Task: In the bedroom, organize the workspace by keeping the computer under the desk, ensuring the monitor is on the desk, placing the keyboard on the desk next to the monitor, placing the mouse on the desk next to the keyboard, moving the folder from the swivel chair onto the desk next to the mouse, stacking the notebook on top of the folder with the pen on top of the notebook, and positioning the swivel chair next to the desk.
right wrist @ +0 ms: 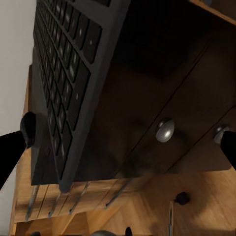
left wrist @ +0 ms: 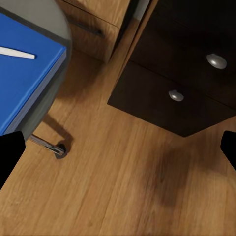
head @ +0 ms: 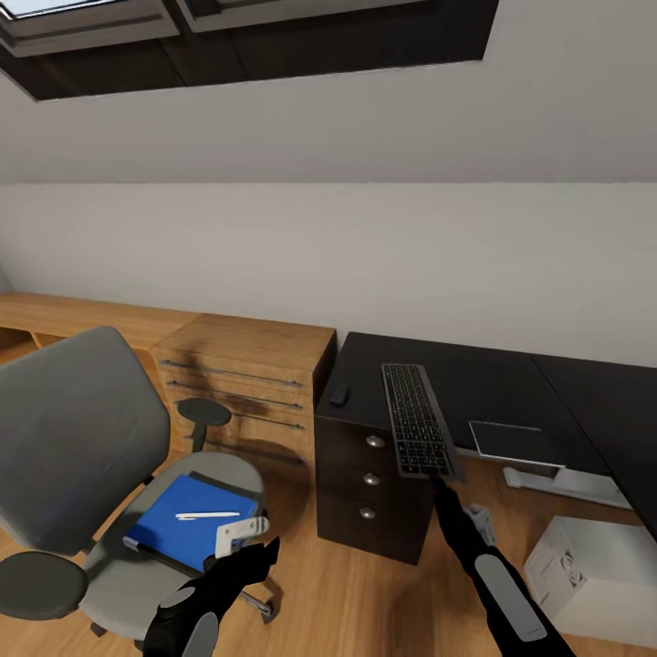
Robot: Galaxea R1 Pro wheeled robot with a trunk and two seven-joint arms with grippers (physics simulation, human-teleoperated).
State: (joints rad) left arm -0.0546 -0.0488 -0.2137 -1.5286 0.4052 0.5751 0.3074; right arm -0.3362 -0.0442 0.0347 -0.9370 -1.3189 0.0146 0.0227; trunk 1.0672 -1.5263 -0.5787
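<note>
— Over the drawer unit [head: 370,479], what lies on the worktop [head: 497,383]?
— The keyboard [head: 417,420], its near end jutting past the front edge, with the right claw [head: 436,482] at that end; whether it grips, I cannot tell. The mouse [head: 339,396] sits apart near the corner.
— And the chair [head: 87,461]?
— It carries the blue folder [head: 187,523] with the pen [head: 207,516] on top. The left claw [head: 242,537] hangs beside it, spread wide and empty. A grey computer [head: 593,575] stands on the floor [head: 365,593].

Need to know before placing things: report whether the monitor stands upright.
Tipped, not upright: the monitor lies flat, part on the desk, its edge overhanging the front.
</note>
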